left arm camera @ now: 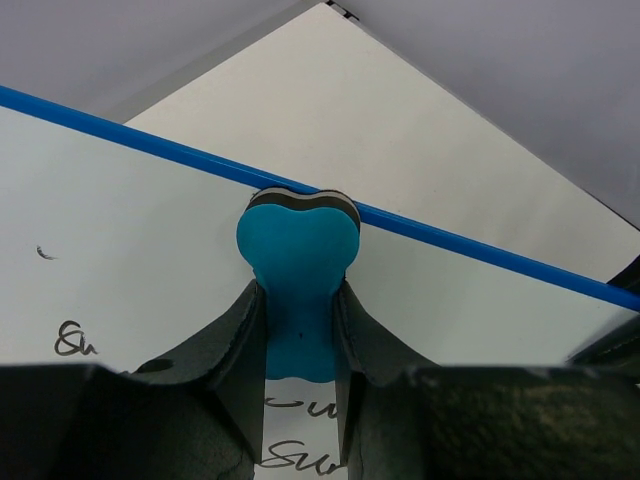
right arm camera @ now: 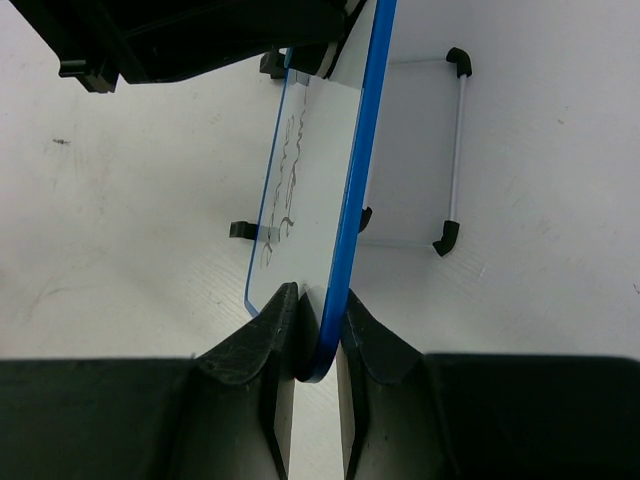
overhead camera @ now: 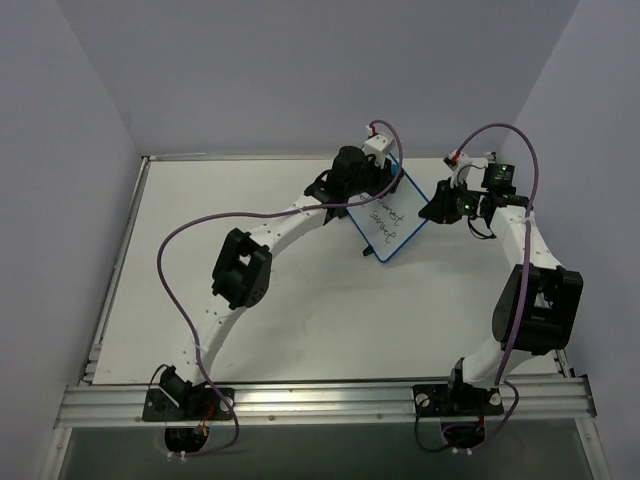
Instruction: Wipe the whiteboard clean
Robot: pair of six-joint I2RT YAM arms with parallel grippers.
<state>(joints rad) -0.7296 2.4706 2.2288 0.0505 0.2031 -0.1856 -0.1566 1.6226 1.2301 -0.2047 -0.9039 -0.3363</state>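
Note:
The whiteboard (overhead camera: 392, 222), white with a blue frame and black handwriting, stands tilted at the back middle of the table. My left gripper (overhead camera: 362, 172) is shut on a blue bone-shaped eraser (left arm camera: 298, 268), which presses on the board face (left arm camera: 130, 240) near its top blue edge; writing shows below the eraser. My right gripper (overhead camera: 437, 208) is shut on the board's right corner; in the right wrist view the fingers (right arm camera: 375, 335) clamp the blue frame (right arm camera: 352, 215). A black foot (right arm camera: 243, 230) shows there.
The white table (overhead camera: 300, 320) is walled by lilac panels on the left, back and right. A metal rail (overhead camera: 320, 402) runs along the near edge where both arm bases sit. Purple cables loop above each arm.

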